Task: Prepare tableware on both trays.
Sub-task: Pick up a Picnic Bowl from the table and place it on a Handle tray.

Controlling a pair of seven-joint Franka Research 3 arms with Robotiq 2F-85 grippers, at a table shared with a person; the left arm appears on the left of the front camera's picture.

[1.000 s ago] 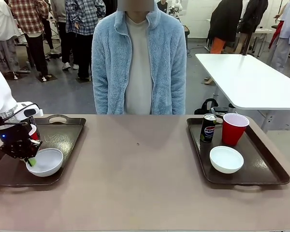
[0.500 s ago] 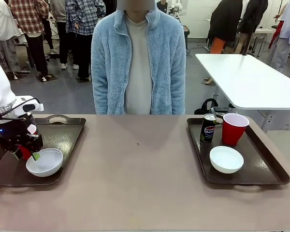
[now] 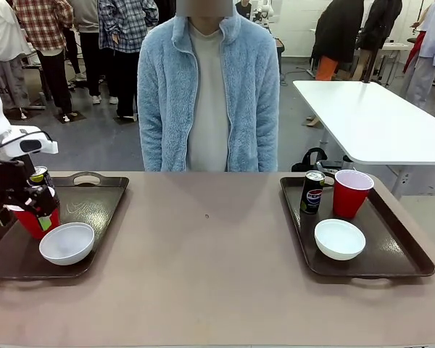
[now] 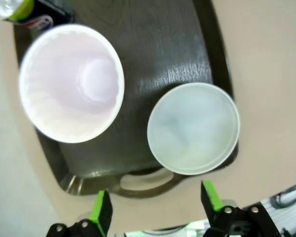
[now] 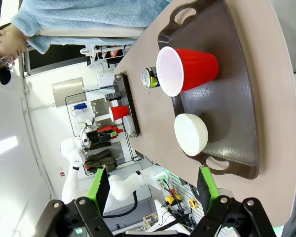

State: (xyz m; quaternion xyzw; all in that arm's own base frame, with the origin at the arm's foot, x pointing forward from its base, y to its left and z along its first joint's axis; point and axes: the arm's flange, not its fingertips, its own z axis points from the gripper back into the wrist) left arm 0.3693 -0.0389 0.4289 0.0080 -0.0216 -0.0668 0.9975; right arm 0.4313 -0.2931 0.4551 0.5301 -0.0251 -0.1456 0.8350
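Cup [image 3: 30, 220] half hidden behind left fingers [image 3: 43, 222], can [image 3: 39, 176] blurred

Brown table [image 3: 203, 275]: person in pale blue fleece jacket [image 3: 209, 94] stands at its far edge, centre. White table [image 3: 370, 119] beyond its right far corner. Black bag [image 3: 315, 161] just behind that corner.

Front camera across table; wrist cameras close above trays, left tray [image 3: 94, 199] shared.
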